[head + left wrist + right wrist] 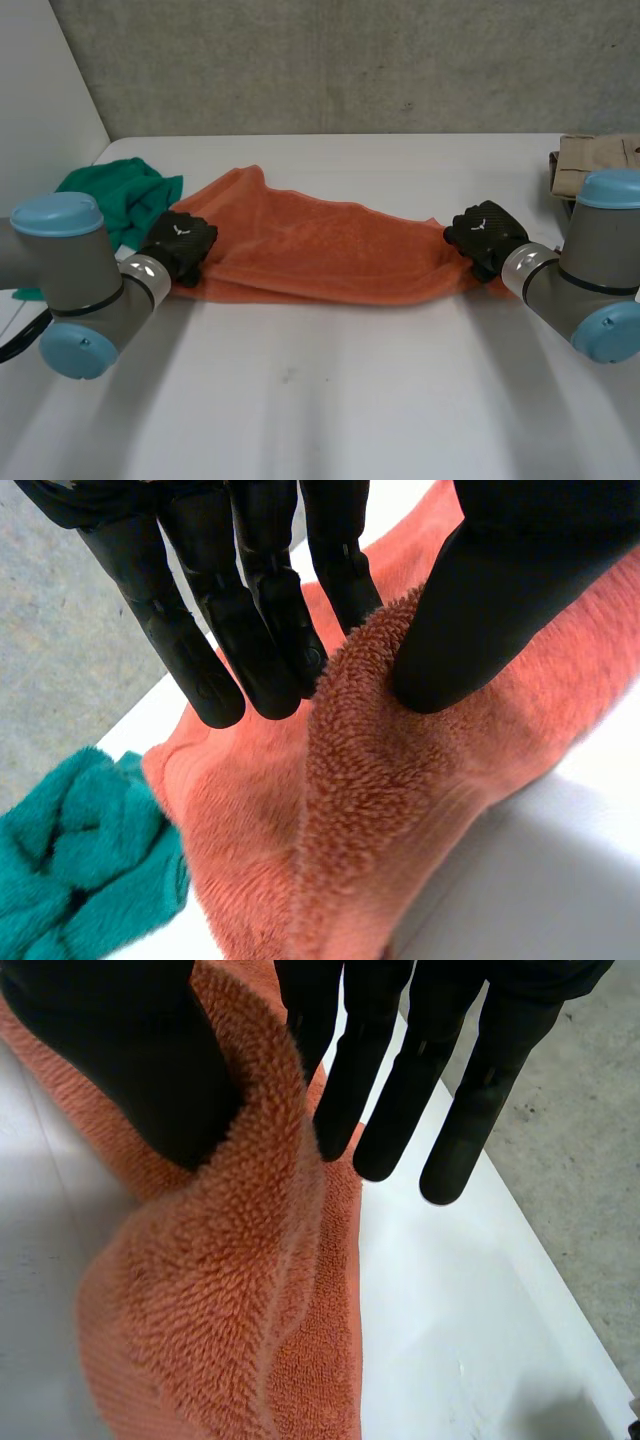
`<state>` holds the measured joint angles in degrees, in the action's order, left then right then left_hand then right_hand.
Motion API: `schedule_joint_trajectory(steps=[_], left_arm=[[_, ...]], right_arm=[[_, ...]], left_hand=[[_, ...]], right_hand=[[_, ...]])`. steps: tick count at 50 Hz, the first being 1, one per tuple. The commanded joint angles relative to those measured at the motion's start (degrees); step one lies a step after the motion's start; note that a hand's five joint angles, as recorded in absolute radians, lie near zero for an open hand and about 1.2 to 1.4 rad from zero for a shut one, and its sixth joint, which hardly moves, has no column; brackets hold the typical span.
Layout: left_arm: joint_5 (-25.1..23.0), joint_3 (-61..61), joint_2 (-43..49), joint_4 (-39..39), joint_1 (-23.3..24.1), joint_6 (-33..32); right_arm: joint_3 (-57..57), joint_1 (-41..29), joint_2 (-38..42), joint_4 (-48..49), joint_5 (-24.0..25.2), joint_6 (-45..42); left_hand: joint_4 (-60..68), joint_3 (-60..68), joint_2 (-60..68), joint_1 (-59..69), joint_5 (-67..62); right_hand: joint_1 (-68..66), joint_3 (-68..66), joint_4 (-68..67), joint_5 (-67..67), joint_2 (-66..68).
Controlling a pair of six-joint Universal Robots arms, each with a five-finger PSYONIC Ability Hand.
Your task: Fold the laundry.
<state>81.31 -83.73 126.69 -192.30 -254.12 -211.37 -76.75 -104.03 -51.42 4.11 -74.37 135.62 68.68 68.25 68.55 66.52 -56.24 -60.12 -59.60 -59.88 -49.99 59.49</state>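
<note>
An orange towel (320,250) lies stretched across the middle of the white table (330,400), doubled over lengthwise. My left hand (178,245) grips its left end: in the left wrist view the towel (370,800) is pinched between the thumb (480,610) and the straight fingers (270,630). My right hand (485,237) holds the right end the same way, with a fold of the towel (230,1290) caught between its thumb (130,1060) and fingers (400,1070).
A green cloth (125,200) lies crumpled at the far left of the table, just behind my left hand, also seen as the green cloth (80,860) beside the towel. A cardboard box (585,165) sits at the right edge. A grey wall stands behind the table.
</note>
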Motion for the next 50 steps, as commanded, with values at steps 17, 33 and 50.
schedule_joint_trajectory(steps=[17, 33, 50], left_arm=[[7.6, -3.3, -26.6, 20.8, 3.8, -7.6], [1.1, 1.6, -25.1, 23.6, 4.2, 2.6], [9.0, 15.9, -4.4, 23.5, 7.4, 3.2]], right_arm=[[-0.7, 2.0, -20.9, -14.9, -3.1, 0.5], [17.0, -2.0, -6.1, -17.3, -6.5, 3.0], [21.4, -6.5, 12.9, 14.6, -20.2, 0.6]], left_hand=[[11.3, 11.7, 11.5, 13.5, -13.8], [11.3, 11.7, 11.5, 13.5, -13.8], [11.3, 11.7, 11.5, 13.5, -13.8]], right_hand=[[-19.9, -20.4, -20.1, -20.0, 20.5], [-19.9, -20.4, -20.1, -20.0, 20.5], [50.1, 49.6, 49.9, 50.0, -49.5]])
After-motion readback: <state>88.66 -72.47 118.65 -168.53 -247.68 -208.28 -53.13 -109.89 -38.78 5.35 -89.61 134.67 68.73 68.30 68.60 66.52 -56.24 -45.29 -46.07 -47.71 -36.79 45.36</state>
